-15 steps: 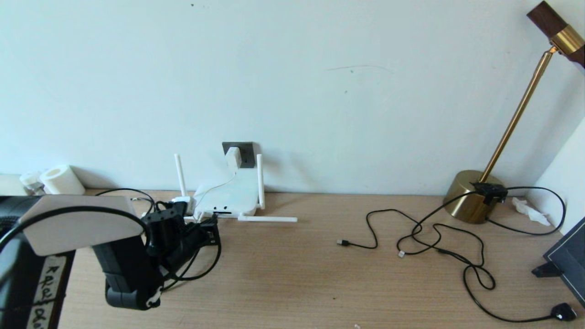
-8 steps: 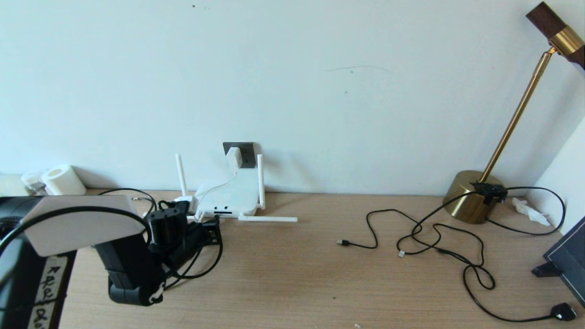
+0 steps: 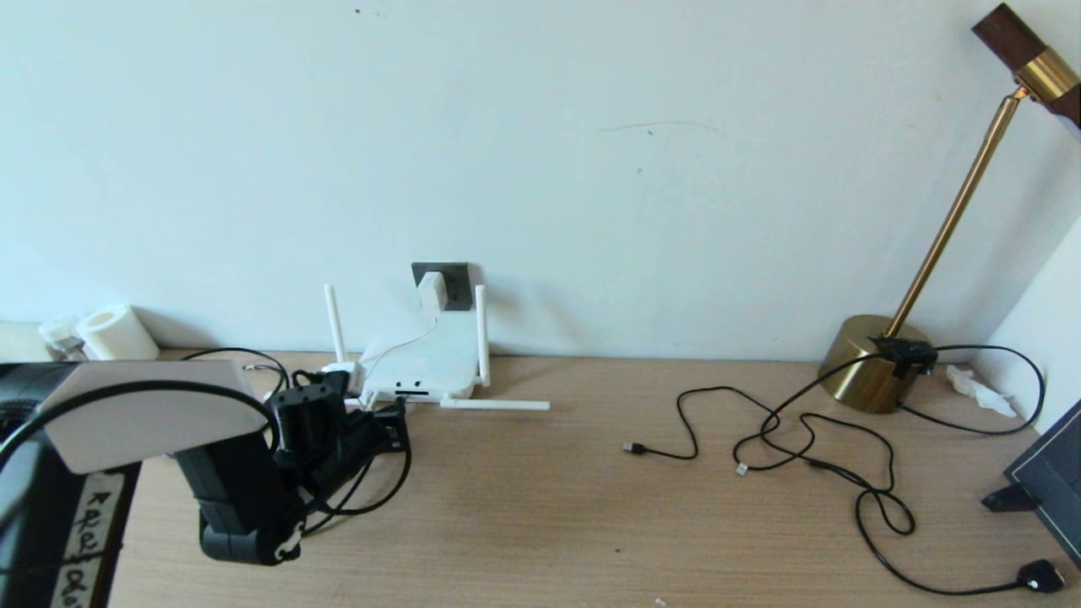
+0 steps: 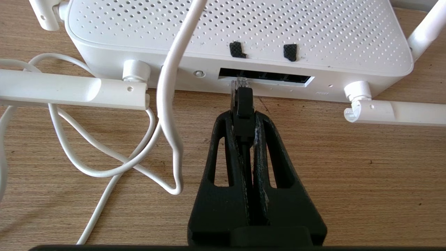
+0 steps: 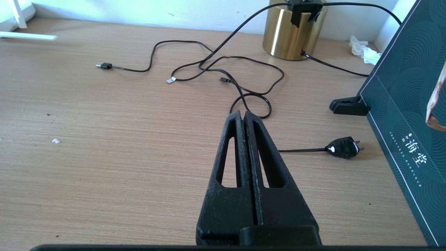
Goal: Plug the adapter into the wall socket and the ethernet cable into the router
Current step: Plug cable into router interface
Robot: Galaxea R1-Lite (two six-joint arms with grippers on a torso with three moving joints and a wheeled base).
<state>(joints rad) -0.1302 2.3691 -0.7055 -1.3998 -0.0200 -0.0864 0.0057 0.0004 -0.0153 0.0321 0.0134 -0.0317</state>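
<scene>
The white router (image 3: 426, 361) lies on the desk against the wall, two antennas up and two flat; in the left wrist view the router (image 4: 244, 31) fills the far side with its dark port slot (image 4: 266, 76). The white adapter (image 3: 431, 291) sits in the dark grey wall socket (image 3: 456, 283), its thin white cord (image 4: 170, 104) looping down. My left gripper (image 4: 243, 116) (image 3: 390, 426) is shut on the ethernet cable's black connector (image 4: 243, 104), whose clear tip is at the slot's left end. The black ethernet cable (image 3: 372, 498) loops under the arm. My right gripper (image 5: 243, 115) hovers shut and empty over bare desk, out of the head view.
A brass lamp (image 3: 878, 363) stands at the back right with thin black cords (image 3: 811, 439) spread over the desk and a small black plug (image 3: 1040, 578) near the front. A dark green box (image 5: 411, 104) stands at the right edge. A paper roll (image 3: 114, 333) sits far left.
The left arm shifted slightly to the right between one second and half a second ago, then held still. Nothing else moved.
</scene>
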